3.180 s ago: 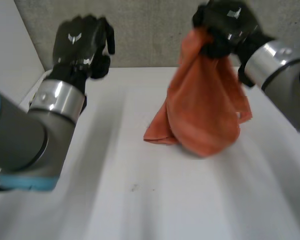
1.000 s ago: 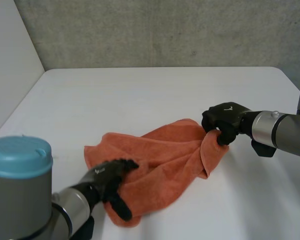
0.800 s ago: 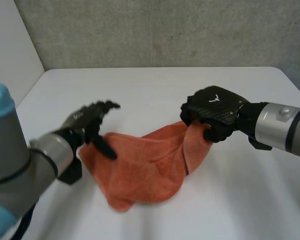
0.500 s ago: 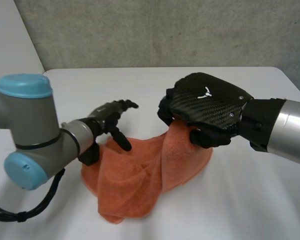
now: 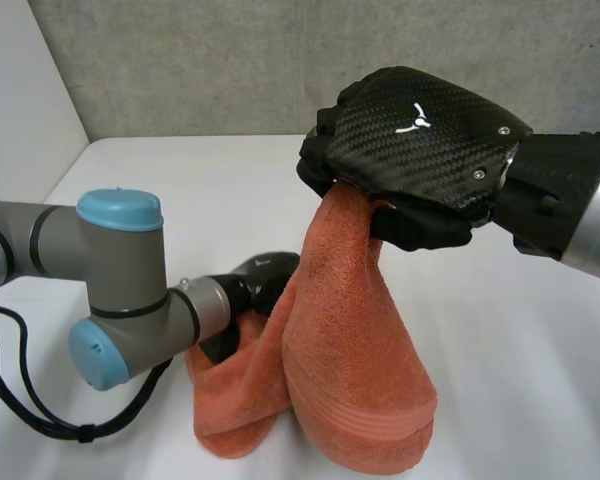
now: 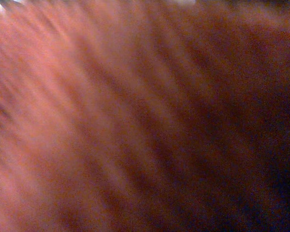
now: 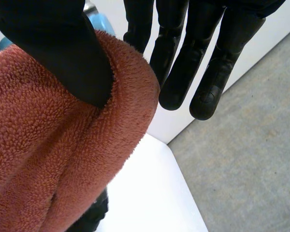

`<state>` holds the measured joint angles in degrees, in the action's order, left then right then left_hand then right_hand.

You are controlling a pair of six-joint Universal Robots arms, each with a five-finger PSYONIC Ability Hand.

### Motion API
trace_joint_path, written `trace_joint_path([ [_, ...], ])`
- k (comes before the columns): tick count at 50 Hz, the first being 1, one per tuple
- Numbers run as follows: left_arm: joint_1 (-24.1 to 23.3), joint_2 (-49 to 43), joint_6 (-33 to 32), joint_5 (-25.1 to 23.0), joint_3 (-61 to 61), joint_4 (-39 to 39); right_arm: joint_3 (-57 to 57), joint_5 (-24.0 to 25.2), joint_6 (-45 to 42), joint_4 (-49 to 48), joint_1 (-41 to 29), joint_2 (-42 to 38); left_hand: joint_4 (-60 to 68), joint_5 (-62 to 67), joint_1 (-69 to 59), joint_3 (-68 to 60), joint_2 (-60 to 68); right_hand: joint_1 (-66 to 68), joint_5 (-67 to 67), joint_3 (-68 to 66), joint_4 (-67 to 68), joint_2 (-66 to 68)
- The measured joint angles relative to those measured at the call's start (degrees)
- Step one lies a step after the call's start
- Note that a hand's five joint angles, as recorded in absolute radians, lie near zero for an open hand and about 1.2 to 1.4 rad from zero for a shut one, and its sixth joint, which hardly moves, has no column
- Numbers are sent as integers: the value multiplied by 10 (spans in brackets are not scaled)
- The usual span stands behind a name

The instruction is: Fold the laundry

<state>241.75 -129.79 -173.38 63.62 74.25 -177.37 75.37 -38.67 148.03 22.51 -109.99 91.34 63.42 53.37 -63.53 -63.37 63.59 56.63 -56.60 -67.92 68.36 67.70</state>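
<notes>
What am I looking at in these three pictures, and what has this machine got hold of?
It is a robot with two arms, each ending in a black hand, at a white table. One picture looks down from between the arms; the other two come from wrist cameras. The right hand holds an orange towel up, thumb clamped on it, its lower end resting on the table. The left hand is low against the towel; its camera sees cloth close up.

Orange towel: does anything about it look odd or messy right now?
Yes. The orange towel hangs bunched from the right robot hand, its lower end heaped on the table instead of lying flat, and it drapes against the left robot hand.
</notes>
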Motion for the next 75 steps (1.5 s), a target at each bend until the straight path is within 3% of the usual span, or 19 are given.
trace_joint_path([
  [3,0,2,1,21,-8,-12,-2,-1,0,-1,0,-5,32,29,-24,-32,31,0,0,0,0,0],
  [4,2,9,2,78,-23,-44,-18,-10,-1,-5,2,-38,46,41,-33,-47,45,0,0,0,0,0],
  [9,19,48,3,213,-52,-154,-75,-47,-3,-28,15,-110,58,51,-40,-59,57,0,0,0,0,0],
  [12,27,66,3,239,-57,-192,-93,-58,-3,-37,18,-126,59,53,-40,-59,58,0,0,0,0,0],
  [15,45,119,2,272,-64,-283,-180,-108,0,-77,27,-182,62,53,-43,-62,60,0,0,-1,0,0],
  [20,58,190,2,275,-59,-341,-290,-152,34,-135,28,-233,62,58,-46,-63,61,0,0,-1,0,0],
  [26,58,228,3,273,-22,-340,-305,-154,110,-192,27,-243,63,58,-47,-63,62,0,0,-2,0,0],
  [37,55,279,-2,276,196,-309,-89,-103,142,-276,28,-203,63,59,-48,-64,62,-2,2,5,-9,-1],
  [41,51,283,-3,277,274,-303,10,-97,112,-277,32,-200,63,59,-48,-64,62,-75,79,102,-106,-98],
  [43,45,276,-4,277,311,-297,69,-98,84,-276,34,-200,63,59,-48,-64,62,-193,227,246,-251,-249],
  [44,45,276,-4,277,311,-297,69,-98,84,-276,34,-200,63,59,-48,-64,62,-193,227,246,-251,-249],
  [46,36,262,-6,276,332,-287,119,-104,52,-275,36,-200,63,59,-48,-64,62,-263,317,331,-338,-325],
  [51,30,253,-8,276,336,-277,136,-111,38,-274,37,-200,63,59,-48,-64,62,-291,351,365,-370,-358],
  [52,25,245,-12,276,331,-263,160,-151,17,-266,43,-199,63,59,-48,-64,62,-374,453,464,-472,-456],
  [57,23,245,-16,276,314,-250,165,-200,19,-252,47,-193,63,59,-48,-64,62,-396,478,486,-497,-475],
  [58,23,250,-17,276,305,-246,167,-245,46,-238,49,-175,63,59,-48,-64,62,-408,496,506,-509,-499],
  [63,22,269,-21,276,293,-239,176,-290,123,-224,49,-140,63,59,-48,-64,62,-408,496,506,-509,-499],
  [64,22,282,-24,276,289,-237,184,-310,181,-218,49,-120,63,59,-48,-64,62,-410,499,509,-512,-499],
  [75,16,339,-45,276,292,-232,213,-368,427,-190,42,-49,63,59,-48,-64,62,-425,518,533,-529,-499],
])
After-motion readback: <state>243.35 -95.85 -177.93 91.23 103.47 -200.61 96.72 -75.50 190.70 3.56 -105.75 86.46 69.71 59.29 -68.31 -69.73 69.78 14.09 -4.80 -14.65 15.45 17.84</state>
